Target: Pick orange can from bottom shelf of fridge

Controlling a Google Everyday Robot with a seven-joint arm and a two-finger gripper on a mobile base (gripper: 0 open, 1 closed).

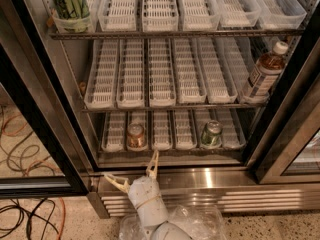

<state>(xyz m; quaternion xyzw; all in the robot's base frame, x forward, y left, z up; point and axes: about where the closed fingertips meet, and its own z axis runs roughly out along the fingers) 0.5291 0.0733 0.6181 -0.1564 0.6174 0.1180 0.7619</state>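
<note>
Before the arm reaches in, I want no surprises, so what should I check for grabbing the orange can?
1. Fridge front open, bottom shelf exposed: ok.
2. Orange can upright at the front of the second lane from the left: ok.
3. Tool open: ok, fingers spread wide.
4. Tool level with the can: not ok. It sits lower, outside the fridge, in front of the steel sill.
5. Space around the can: ok. The lanes on both sides of it are bare, and the green can stands three lanes to the right.
6. Whether the spread is wide enough for the can: ok.
</note>
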